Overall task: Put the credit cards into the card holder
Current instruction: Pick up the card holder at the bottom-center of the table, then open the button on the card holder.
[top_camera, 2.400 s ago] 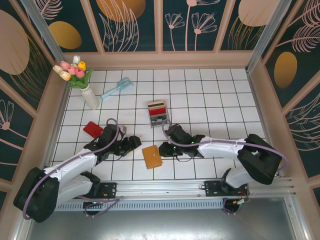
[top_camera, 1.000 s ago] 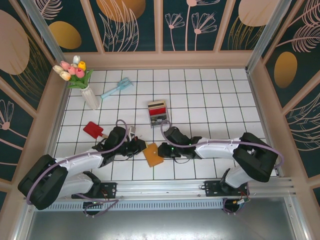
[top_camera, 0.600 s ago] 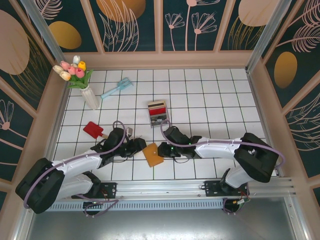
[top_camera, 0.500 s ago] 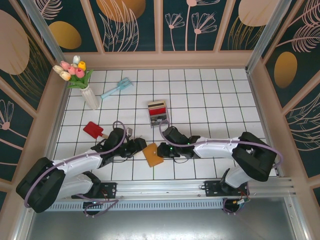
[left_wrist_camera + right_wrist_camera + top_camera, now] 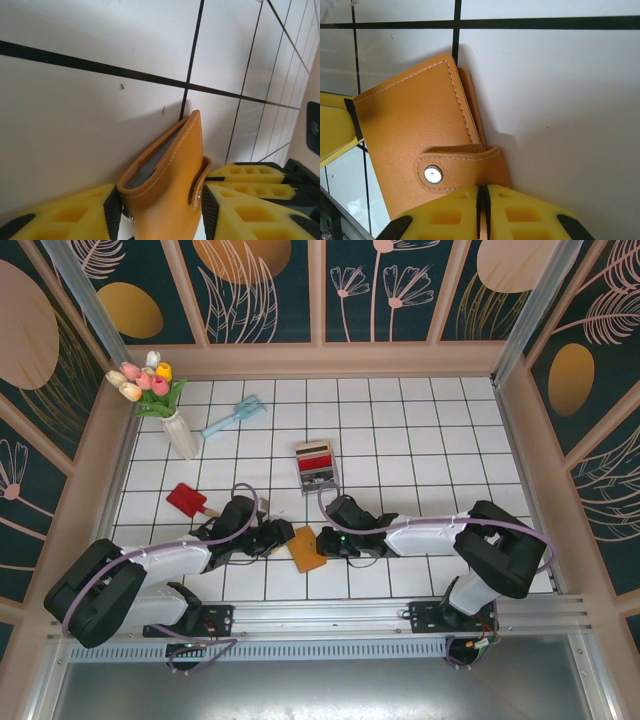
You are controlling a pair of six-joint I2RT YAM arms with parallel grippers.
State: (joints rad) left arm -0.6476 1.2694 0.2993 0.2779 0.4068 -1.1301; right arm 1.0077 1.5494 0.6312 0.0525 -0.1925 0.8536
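Card holder (image 5: 307, 548) lies skewed on tabletop (image 5: 420, 440) betw. both arms, near front edge. L pincer (image 5: 159, 210) grasps it across its thickness. R pincer (image 5: 481, 200) is slightly open, pads close together, butting the snap tab (image 5: 460, 170). Tab looks snapped shut, so IMO L should hold firm w/o crushing while R opens wider, nips the tab end and peels upward. Credit cards (image 5: 316, 455) wait further back.

card holder (image 5: 306, 550) flanks: left claw (image 5: 283, 537), right claw (image 5: 325, 541) | beyond: bare tiles (image 5: 420, 440)
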